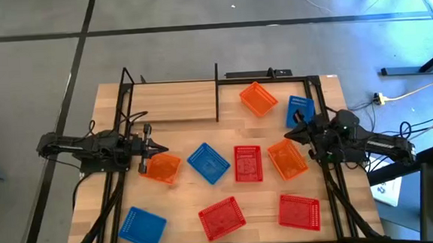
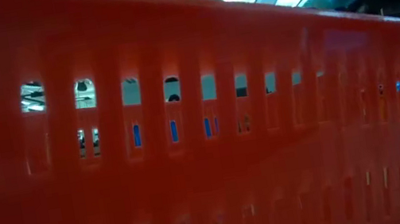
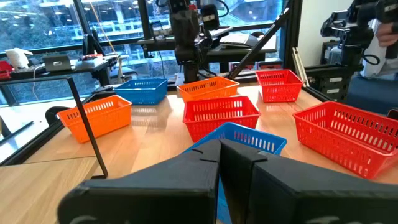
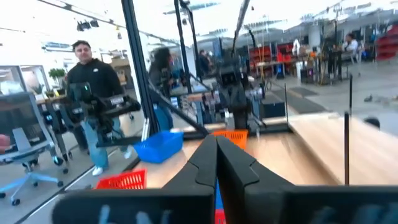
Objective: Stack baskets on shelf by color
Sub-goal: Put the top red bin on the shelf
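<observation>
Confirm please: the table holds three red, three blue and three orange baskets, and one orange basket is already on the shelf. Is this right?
Not quite. The counts hold, but no basket is on the shelf. The high view shows its board bare; the nearest orange basket lies on the table beside it.

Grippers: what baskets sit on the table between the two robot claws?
In the high view, between the left gripper and right gripper lie an orange basket, a blue basket and a red basket.
</observation>
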`<action>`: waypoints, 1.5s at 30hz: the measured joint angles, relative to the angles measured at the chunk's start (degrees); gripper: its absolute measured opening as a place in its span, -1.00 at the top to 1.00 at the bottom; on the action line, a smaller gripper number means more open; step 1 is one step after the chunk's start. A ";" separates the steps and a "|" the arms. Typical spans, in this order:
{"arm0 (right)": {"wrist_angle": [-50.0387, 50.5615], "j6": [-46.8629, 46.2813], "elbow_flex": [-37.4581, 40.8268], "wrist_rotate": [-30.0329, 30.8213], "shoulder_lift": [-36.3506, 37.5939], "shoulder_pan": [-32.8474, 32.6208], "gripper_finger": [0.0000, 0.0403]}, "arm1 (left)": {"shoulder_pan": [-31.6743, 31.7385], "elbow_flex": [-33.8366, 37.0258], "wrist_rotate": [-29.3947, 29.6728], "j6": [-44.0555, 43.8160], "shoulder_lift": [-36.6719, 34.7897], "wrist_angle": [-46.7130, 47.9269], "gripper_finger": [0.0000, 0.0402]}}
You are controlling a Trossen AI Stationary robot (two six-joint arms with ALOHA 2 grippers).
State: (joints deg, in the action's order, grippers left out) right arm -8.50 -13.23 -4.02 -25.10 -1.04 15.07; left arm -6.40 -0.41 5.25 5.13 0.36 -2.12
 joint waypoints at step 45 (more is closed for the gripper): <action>68.83 2.31 -76.03 11.61 -70.36 -7.89 0.80 | -1.25 -27.22 6.00 2.97 15.81 21.83 1.00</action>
State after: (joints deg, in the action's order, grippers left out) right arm 60.34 -10.92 -80.05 -13.50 -71.40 7.18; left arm -7.65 -27.63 11.25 8.09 16.17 19.71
